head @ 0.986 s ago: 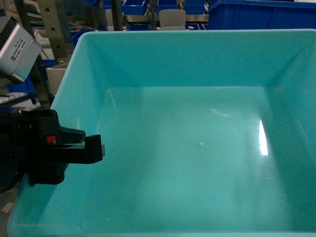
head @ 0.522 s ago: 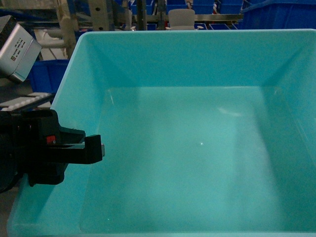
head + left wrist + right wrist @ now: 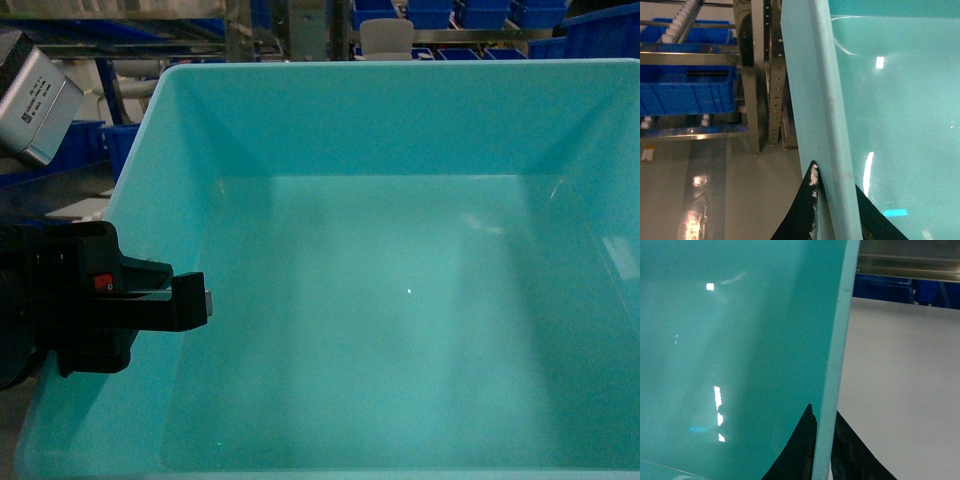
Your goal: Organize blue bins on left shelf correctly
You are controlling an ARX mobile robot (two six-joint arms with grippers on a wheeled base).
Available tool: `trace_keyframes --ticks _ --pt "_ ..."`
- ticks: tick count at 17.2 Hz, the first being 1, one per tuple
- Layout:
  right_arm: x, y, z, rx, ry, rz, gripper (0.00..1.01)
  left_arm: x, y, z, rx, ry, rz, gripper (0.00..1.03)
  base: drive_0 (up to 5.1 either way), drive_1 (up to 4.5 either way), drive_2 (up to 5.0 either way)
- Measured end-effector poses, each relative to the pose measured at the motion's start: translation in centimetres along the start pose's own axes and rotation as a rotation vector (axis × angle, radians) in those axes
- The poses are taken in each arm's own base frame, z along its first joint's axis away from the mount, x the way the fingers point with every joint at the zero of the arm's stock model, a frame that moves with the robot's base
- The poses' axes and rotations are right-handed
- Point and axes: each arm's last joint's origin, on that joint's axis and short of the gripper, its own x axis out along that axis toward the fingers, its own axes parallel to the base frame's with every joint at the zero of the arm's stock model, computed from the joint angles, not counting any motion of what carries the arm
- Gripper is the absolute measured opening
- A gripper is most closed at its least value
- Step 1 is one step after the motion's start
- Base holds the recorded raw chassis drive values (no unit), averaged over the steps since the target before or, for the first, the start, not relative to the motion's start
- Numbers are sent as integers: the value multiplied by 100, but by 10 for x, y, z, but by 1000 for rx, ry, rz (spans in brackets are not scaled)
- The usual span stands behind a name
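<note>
Turquoise bin (image 3: pixel 400 300), empty, fills the head view, carried between both arms short of the shelf (image 3: pixel 290 25) and dark blue bins (image 3: pixel 430 12) behind. Left wrist view: left tool (image 3: pixel 832 210) is clamped astride its left wall, presumably to lift it. Right wrist view: right tool (image 3: pixel 822 450) likewise pinches the right wall above bare floor (image 3: pixel 905 390).

Black left tool (image 3: pixel 190 302) with red button, silver boxy module (image 3: pixel 35 95).
</note>
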Motion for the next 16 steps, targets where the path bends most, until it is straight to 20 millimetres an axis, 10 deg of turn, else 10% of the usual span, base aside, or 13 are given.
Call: trace_keyframes --ticks 16 --pt "0 0 0 0 -1 0 7 0 0 0 0 0 0 5 -502 244 244"
